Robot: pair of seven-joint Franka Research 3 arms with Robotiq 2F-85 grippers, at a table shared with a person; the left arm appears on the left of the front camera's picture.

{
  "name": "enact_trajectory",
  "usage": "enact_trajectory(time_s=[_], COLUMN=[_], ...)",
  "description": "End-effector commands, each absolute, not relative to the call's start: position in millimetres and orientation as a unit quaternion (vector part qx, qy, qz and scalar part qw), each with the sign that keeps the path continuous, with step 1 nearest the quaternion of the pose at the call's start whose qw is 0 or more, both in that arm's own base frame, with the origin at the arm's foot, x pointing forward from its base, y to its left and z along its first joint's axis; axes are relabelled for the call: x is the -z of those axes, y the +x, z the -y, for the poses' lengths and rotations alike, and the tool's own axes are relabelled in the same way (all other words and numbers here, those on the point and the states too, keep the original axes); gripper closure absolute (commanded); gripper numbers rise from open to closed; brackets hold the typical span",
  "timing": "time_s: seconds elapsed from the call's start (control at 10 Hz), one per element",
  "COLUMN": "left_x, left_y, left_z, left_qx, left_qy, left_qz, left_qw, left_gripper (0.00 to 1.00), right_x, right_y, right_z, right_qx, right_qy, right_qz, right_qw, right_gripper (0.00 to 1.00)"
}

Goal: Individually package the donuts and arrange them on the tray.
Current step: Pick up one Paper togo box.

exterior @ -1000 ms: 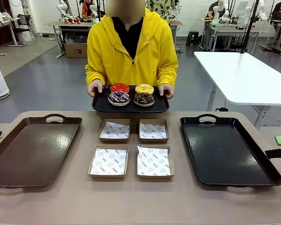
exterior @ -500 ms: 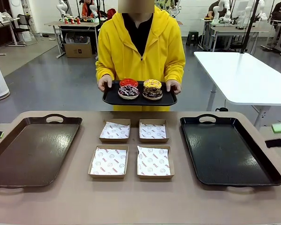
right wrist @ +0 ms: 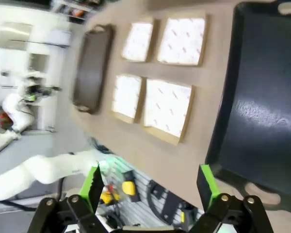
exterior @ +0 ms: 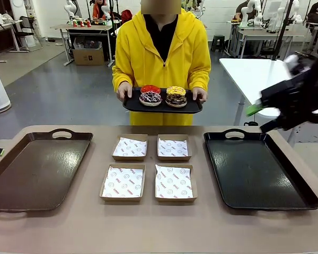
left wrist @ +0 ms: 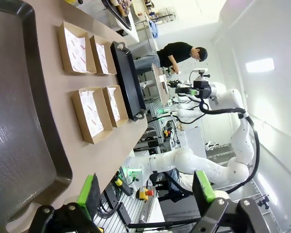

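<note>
The right arm (exterior: 299,98) hangs raised, its jaws wide apart; the left jaws gape too.

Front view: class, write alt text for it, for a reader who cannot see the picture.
A person in a yellow hoodie holds a small black tray of four donuts beyond the table. Four paper-lined boxes sit on it between a brown tray, left, and a large black tray, right. The robot's right hand hangs open above the large black tray's far right corner.

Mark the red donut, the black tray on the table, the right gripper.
red donut (exterior: 150,89), front view, its icing top.
black tray (exterior: 254,169) on the table, front view, bare floor.
right gripper (right wrist: 150,185), right wrist view, midway between fingertips.
</note>
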State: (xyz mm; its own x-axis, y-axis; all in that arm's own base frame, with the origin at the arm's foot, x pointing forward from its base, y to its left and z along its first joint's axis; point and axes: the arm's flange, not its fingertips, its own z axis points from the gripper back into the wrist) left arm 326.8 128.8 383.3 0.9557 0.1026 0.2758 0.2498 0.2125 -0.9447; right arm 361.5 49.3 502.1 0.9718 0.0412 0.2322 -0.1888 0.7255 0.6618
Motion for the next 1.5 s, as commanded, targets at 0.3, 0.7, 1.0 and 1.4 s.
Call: enact_trajectory(time_s=[0.3,0.7,1.0,1.4], left_x=[-385,-385,-385,-385], left_y=[326,326,326,326], left_z=[-128,-128,-128,-128], left_qx=[0.05,0.05,0.05,0.05], left_qy=[-0.631,-0.631,-0.631,-0.631], left_qz=[0.153,0.153,0.153,0.153], left_qw=[0.759,0.759,0.759,0.759], left_gripper=[0.0,0.0,0.0,0.0], right_x=[-464,-436,-436,-436], right_y=[390,376,372,372], right_z=[-169,-207,-206,-206], right_qx=[-0.041,-0.065,-0.078,-0.078], right_qy=[0.17,0.092,0.102,0.102], right_qz=[0.046,0.06,0.054,0.054], right_qw=[0.983,0.992,0.99,0.99], right_gripper=[0.0,0.0,0.0,0.0])
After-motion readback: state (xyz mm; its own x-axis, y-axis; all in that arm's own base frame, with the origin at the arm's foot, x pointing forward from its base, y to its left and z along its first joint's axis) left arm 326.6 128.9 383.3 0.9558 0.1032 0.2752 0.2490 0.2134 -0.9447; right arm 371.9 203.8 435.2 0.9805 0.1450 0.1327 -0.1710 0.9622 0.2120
